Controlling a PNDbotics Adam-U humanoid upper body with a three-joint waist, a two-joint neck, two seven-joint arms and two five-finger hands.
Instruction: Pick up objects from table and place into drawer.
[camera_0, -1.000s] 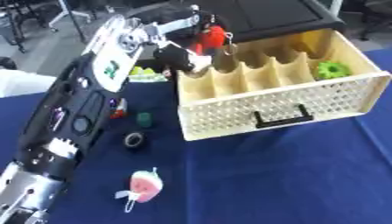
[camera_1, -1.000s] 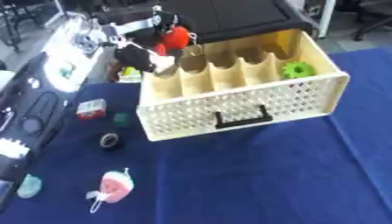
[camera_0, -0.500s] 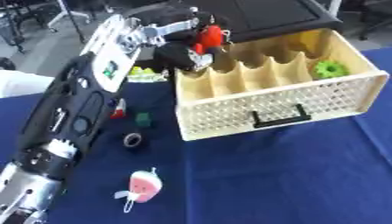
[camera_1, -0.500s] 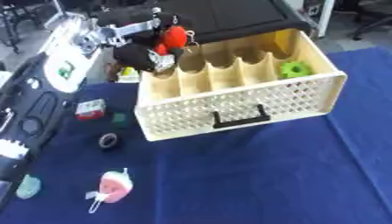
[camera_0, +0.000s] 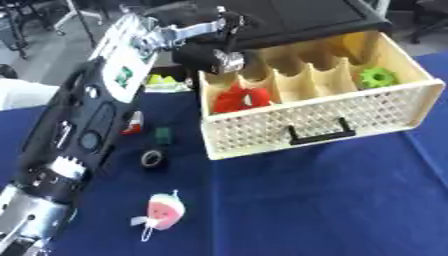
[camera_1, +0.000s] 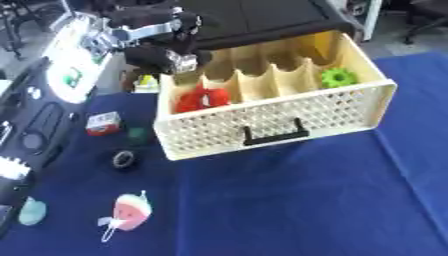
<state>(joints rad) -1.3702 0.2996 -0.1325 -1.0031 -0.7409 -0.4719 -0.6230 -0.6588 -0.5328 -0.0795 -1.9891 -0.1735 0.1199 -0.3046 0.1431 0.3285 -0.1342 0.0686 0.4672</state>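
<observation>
Left arm (camera_0: 87, 125) entering from lower left corner, running up the left side of the bench (camera_0: 315, 200), bent rightward at the top. Left robot hand (camera_0: 226, 42) poised over the back left corner of the drawer (camera_0: 315, 107), fingers pointing nearly level and relaxed, nothing gripped. Right robot hand not seen in either view.

On the blue bench, left to right: pale teal object (camera_1: 31, 212) at the left edge; small red-and-white block (camera_1: 102, 123) beside the arm; black ring (camera_0: 152, 158) and, just behind it, small dark green piece (camera_0: 163, 135); pink-and-red item with white loop (camera_0: 162, 212) nearer the front; yellow-green object (camera_0: 159, 80) behind, partly hidden by the arm.

Cream perforated drawer pulled open, black handle (camera_0: 318, 136) at the front, interior split by dividers. Red object (camera_0: 238, 98) lying across the two leftmost compartments, directly below the left robot hand, clear of the fingers. Green gear-shaped piece (camera_0: 378, 77) in the rightmost compartment.
</observation>
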